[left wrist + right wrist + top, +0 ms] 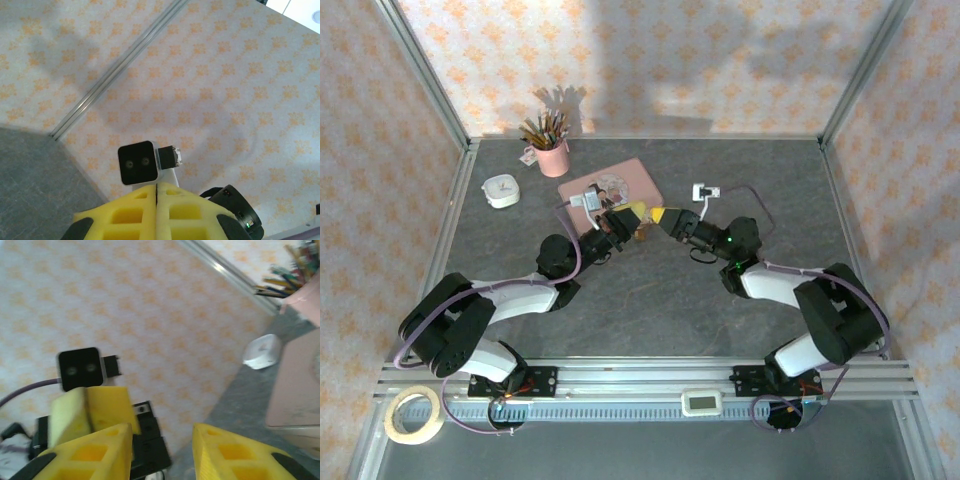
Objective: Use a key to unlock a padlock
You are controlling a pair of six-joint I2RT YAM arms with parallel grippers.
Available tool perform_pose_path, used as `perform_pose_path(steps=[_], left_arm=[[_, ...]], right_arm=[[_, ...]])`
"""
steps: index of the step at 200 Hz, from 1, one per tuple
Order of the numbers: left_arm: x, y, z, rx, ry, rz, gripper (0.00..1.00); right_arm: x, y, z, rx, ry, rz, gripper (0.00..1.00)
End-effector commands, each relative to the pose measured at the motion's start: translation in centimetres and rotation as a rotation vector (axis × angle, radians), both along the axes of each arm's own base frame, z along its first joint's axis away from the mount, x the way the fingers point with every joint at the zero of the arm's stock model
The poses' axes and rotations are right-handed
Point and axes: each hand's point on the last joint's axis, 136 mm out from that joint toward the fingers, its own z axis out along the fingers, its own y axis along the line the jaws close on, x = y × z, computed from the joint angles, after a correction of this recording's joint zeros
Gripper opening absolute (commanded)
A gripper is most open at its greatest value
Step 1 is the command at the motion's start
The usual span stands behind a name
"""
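Landmark: the pink tin (642, 180), lying flat on the grey table (650, 300). From above, both arms reach in and their yellow foam tips meet just off the tin's near right corner. The left gripper (632, 212) overlaps that corner, and the right gripper (662, 216) sits just to the right of it, the two nose to nose. Where they meet we note a small brass-brown speck, which we take for the padlock (642, 232). It sits just clear of the tin's near edge and directly under the left tip. It is too small for us to make out the shackle, the keyhole, or whether it is gripped or resting on the table. We cannot pick out the key anywhere. In its own wrist view, the left gripper (156, 202) has its pads pressed flat together along one thin seam, with nothing showing between them. In its wrist view, the right gripper (161, 435) stands parted, with a clear gap between its pads and nothing in it. The tin (295, 385) lies off to its right side. A pink pencil cup (553, 155) stands behind the tin's left end, and a white timer (501, 190) sits to the left of the tin.
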Motion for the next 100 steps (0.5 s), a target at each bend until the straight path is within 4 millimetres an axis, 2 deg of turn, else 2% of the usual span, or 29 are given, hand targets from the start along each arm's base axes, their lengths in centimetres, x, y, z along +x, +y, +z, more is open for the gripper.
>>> perform_pose_path(steps=[1, 75, 100], left_arm=[[-1.01, 0.28, 1.02, 0.011, -0.087, -0.006, 0.0], [-0.72, 0.24, 0.54, 0.046, -0.072, 0.012, 0.0], [-0.82, 0.3, 0.98, 0.032, -0.08, 0.01, 0.0]], right_arm=[[-2.72, -0.65, 3.45, 0.122, -0.108, 0.101, 0.36], [-3.22, -0.88, 3.75, 0.13, -0.126, 0.101, 0.34], [-3.12, -0.35, 2.85, 0.106, -0.106, 0.101, 0.33]])
